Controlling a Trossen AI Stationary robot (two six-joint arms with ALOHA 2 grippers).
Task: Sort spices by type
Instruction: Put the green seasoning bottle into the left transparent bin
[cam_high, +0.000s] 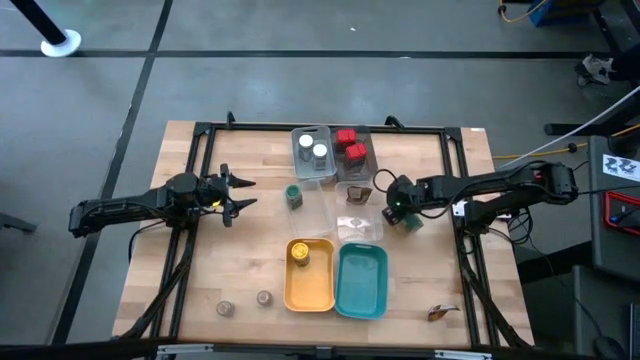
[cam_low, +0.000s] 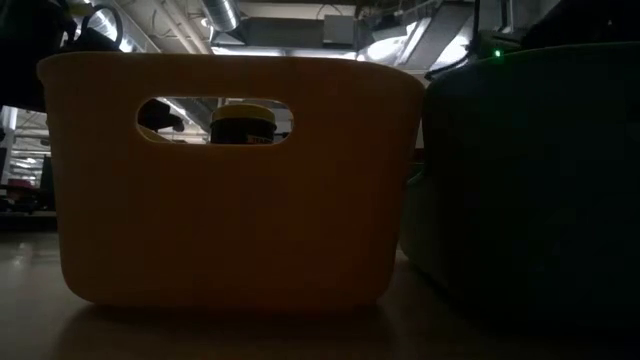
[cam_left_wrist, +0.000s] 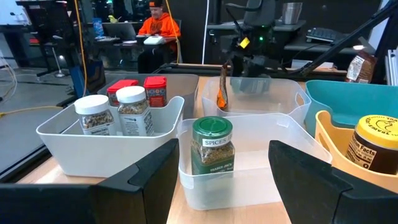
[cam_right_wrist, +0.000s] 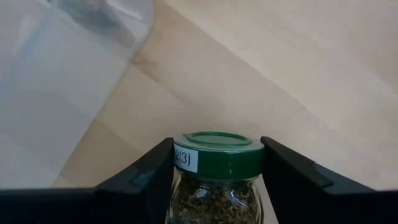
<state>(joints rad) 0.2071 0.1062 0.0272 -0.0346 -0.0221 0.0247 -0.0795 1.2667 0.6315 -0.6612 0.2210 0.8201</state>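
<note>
My right gripper (cam_high: 408, 218) is shut on a green-lidded spice jar (cam_right_wrist: 217, 155) over the bare wood, right of the clear trays (cam_high: 358, 228). My left gripper (cam_high: 235, 193) waits open at the table's left, level, facing a clear tray that holds another green-lidded jar (cam_left_wrist: 212, 146). Two white-lidded jars (cam_high: 311, 152) stand in the grey tray (cam_high: 300, 170). Red boxy tins (cam_high: 350, 148) stand in the tray beside it. A yellow-lidded jar (cam_high: 299, 252) stands in the yellow tray (cam_high: 312, 290). Two small brown jars (cam_high: 226, 309) stand on the table at the near left. My right gripper pinches the jar between its two fingers (cam_right_wrist: 146, 174), which lie against opposite sides of the green lid (cam_right_wrist: 249, 163). The fingers come steeply from above. The jar is tipped well over in the hold. Its bottom is hidden, so I cannot tell if it is clear of the table.
A teal tray (cam_high: 362, 280) sits right of the yellow one. A small brown thing (cam_high: 438, 313) lies at the near right corner. Black frame rails (cam_high: 200, 170) run along the table's edges. A person sits in the room beyond (cam_left_wrist: 158, 25). Bare wood lies at the near left.
</note>
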